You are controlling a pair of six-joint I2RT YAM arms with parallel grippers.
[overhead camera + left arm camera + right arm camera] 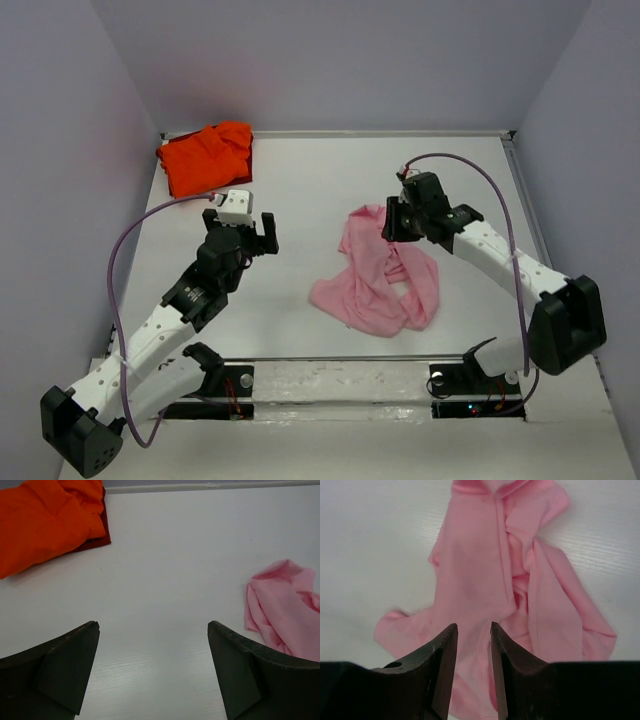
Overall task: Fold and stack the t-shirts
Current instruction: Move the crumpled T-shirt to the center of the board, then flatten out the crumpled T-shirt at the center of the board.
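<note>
Right gripper (pixel 474 626), jaws slightly parted, clamping nothing, hangs over light pink t-shirt (pixel 470 580), crumpled and twisted in ropey folds.

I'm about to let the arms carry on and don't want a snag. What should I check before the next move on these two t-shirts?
1. Pink t-shirt spread flat: not ok, it lies crumpled on the table.
2. Orange t-shirt folded: ok, loosely folded in the far left corner.
3. Shirts stacked: not ok, they lie well apart.
4. Left claw open and empty: ok, over bare table.
5. Right claw free of cloth: cannot tell, jaws narrowly apart right over the pink cloth.
</note>
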